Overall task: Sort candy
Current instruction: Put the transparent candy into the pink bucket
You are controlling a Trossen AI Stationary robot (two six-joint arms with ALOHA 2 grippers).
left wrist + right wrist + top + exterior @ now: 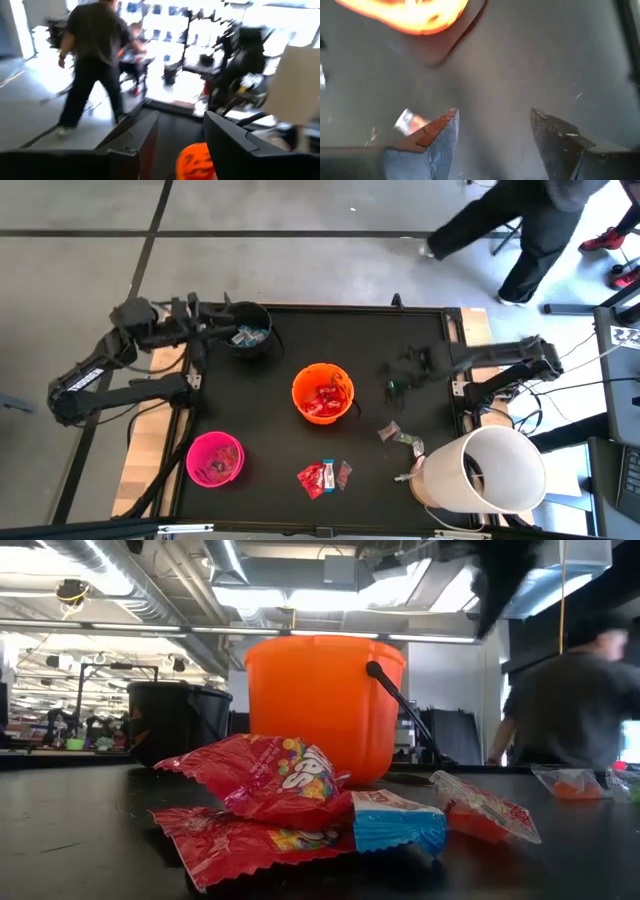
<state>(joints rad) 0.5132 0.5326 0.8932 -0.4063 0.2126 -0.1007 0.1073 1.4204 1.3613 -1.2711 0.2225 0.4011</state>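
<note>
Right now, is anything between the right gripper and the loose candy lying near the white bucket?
Nothing visible. The right gripper hangs open over bare mat, right of the orange bucket. The loose candy lies nearer the table's front, beside the white bucket, with only open mat between them.

Two red candy packets (pixel 262 780) lie on the dark table (pixel 80 840), one over the other, with a blue-and-white bar (pixel 398 822) touching them. Behind stands an orange bucket (pixel 320 700), a black bucket (pixel 178 720) beside it. A person (pixel 570 705) stands beyond the table.
</note>
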